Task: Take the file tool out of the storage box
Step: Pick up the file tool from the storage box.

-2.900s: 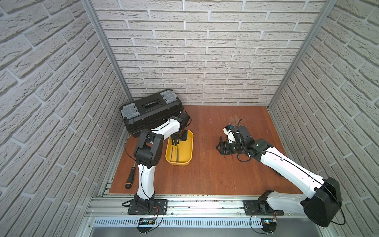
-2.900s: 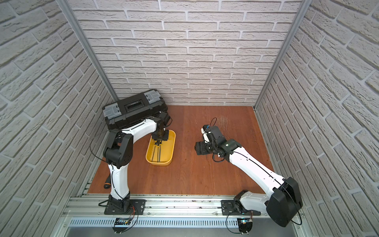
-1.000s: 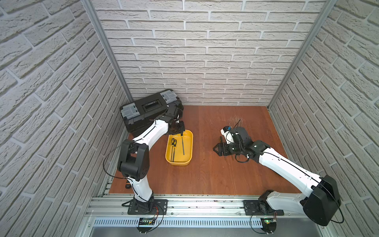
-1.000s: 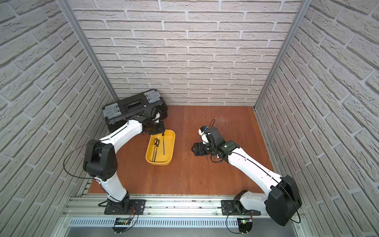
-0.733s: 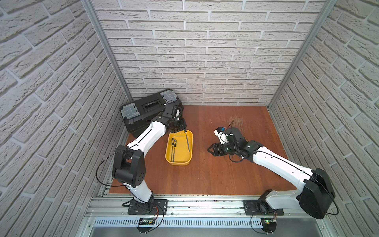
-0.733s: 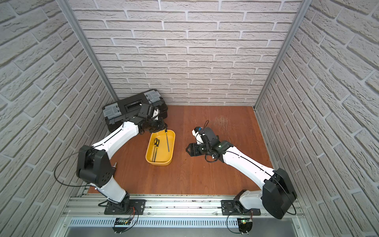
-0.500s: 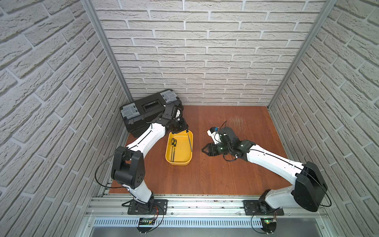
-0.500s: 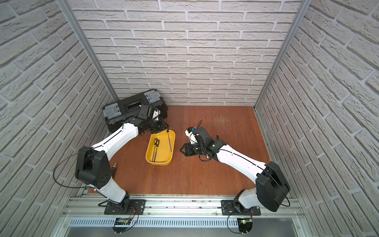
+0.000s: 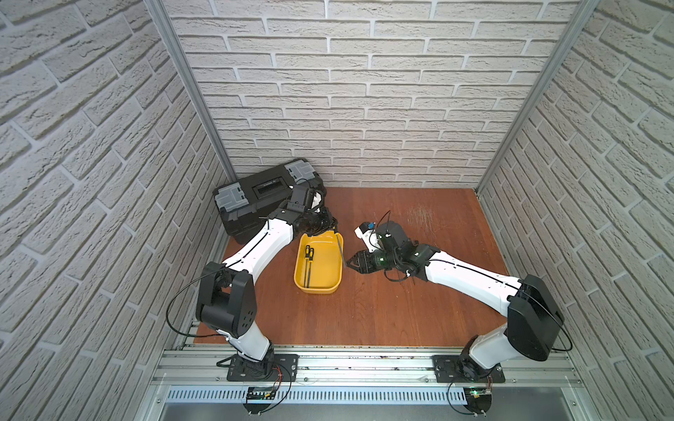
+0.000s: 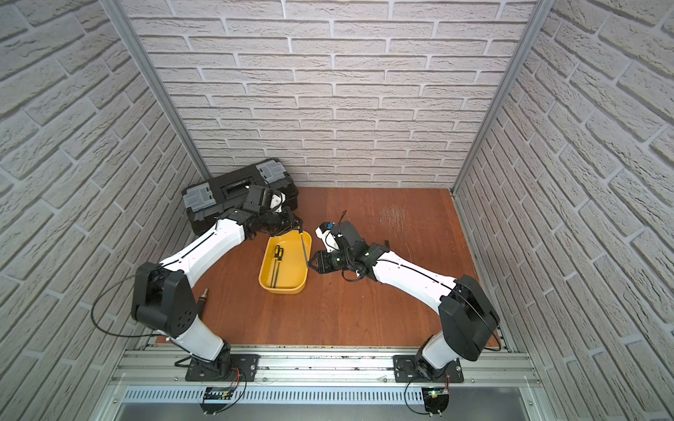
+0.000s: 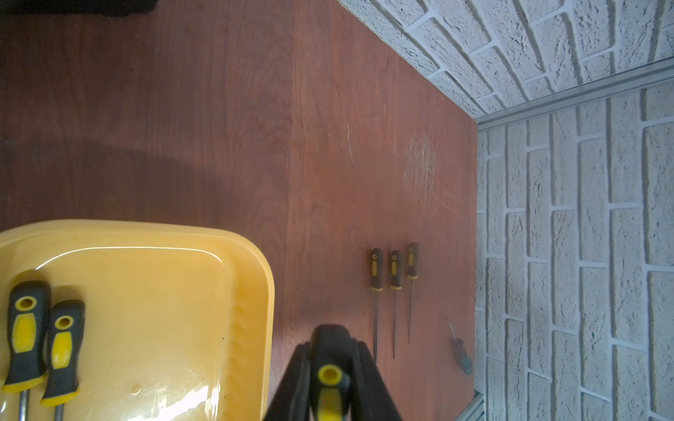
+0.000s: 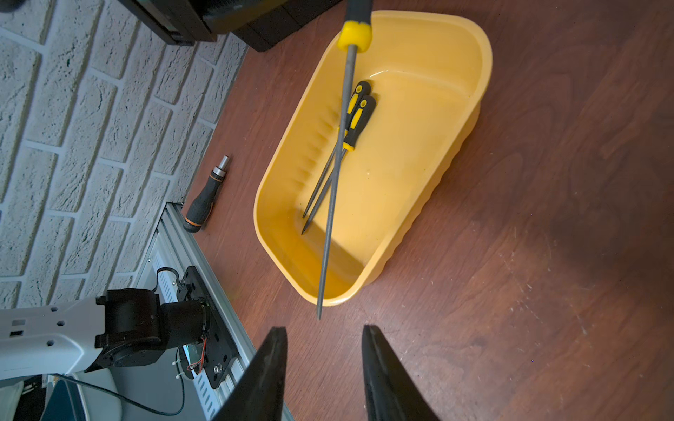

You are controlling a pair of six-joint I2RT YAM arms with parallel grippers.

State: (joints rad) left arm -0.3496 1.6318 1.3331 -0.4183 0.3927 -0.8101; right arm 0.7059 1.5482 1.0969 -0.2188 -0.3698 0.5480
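Raised from the floor of the box where it dipped moments ago, the left gripper [image 9: 330, 224] is clamped tight on the black-and-yellow handle of a slim grey steel file [image 9: 341, 248]. The file hangs in the air, held clear of the box floor. It slopes over the rim of the shallow yellow plastic storage box [image 9: 316, 290] on the side nearest the right arm. Its pointed tip aims at the right gripper [image 9: 351, 261], which has swung across from mid-table to just beside the box. That gripper's black jaws stand apart with a clear gap. The right wrist view shows the file's tip just short of them, not between them.

Two more black-and-yellow-handled files [image 9: 309, 256] lie side by side on the box floor, along the wall nearest the left arm. Three further files [image 11: 394, 277] lie in a neat row on the reddish-brown wooden table [image 9: 401, 313] beyond the box. A small dark screwdriver [image 11: 460, 353] lies near them, close to the white brick wall [image 11: 565, 255]. A large black toolbox with grey latches [image 9: 255, 195] sits in the far corner behind the left arm. A stubby black driver handle with an orange ring and a silver tip [image 12: 202, 200] lies at the table's edge, by the left arm's base.
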